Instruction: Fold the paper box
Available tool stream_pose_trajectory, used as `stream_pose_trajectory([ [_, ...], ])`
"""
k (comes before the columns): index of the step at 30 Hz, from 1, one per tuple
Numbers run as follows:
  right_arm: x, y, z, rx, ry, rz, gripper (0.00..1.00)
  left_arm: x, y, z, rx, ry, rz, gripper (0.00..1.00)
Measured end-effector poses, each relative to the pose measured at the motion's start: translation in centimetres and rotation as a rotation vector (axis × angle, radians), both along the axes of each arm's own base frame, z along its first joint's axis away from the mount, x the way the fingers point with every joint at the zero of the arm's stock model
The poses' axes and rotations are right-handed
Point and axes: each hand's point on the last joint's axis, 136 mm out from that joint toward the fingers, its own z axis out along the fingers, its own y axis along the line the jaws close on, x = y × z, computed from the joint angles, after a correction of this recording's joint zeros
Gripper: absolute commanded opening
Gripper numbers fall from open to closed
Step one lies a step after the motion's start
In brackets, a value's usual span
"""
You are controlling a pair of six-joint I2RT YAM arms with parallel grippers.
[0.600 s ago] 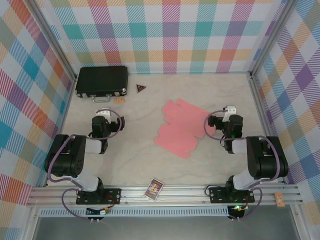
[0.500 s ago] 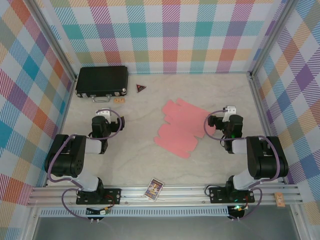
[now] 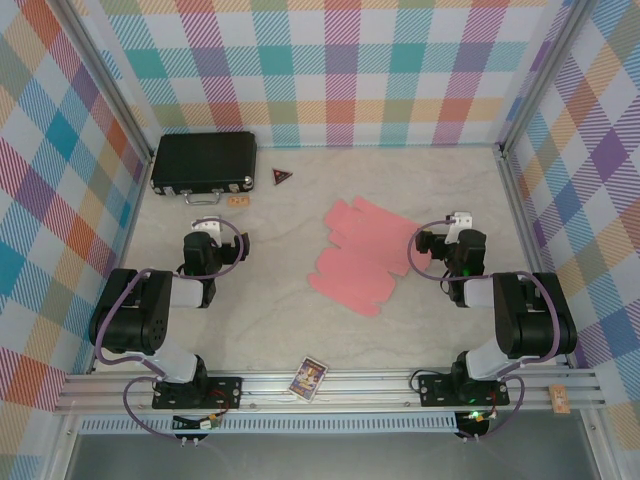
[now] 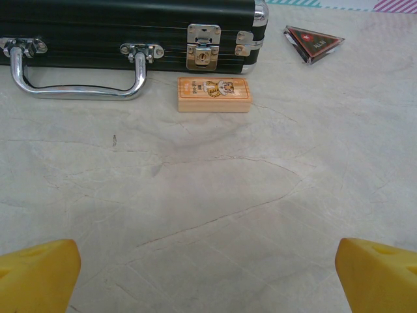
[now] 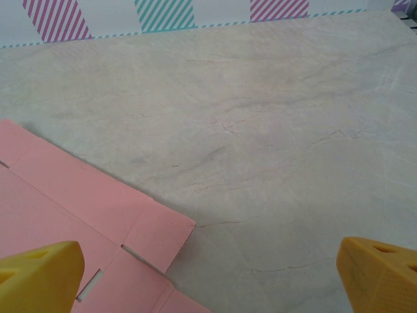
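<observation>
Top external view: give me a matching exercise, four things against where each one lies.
Things:
1. paper box
2. black case
3. picture card
4. dark triangle

Places:
A. far left corner, along the back wall
B. near edge, about the middle
C. lying flat and unfolded, right of centre
D. just right of the case, close to the back wall

Pairs: 1-C, 2-A, 3-B, 4-D

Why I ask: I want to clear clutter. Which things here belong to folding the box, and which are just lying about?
For the job: paper box, flat and unfolded.
Lying about: black case, small wooden block, dark triangular piece, picture card.
</observation>
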Motion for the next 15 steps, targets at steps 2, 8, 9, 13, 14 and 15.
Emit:
stream_pose_trajectory([
  [2,0.0,0.0,0.0,0.0,0.0,0.0,0.99,0.0,0.0,0.0,0.0,0.0,0.0,1.0],
  [8,0.0,0.0,-0.01,0.0,0.0,0.0,0.99,0.0,0.0,0.0,0.0,0.0,0.0,1.0],
  [9,0.0,0.0,-0.01,0.0,0.0,0.0,0.99,0.0,0.0,0.0,0.0,0.0,0.0,1.0],
  [13,0.0,-0.1,-0.01,-0.002,0.001,-0.005,0.99,0.0,0.06,-0.01,0.001,0.0,0.003,1.0],
  [14,-0.06,-0.22,-0.04,-0.003,0.006,-0.013,0.99,-0.03,0.16,0.03,0.003,0.001,0.009,1.0],
  [15,-0.23,-0.41,-0.08,-0.006,0.017,-0.023,0.99,-0.1,0.25,0.16,0.002,0.002,0.015,1.0],
])
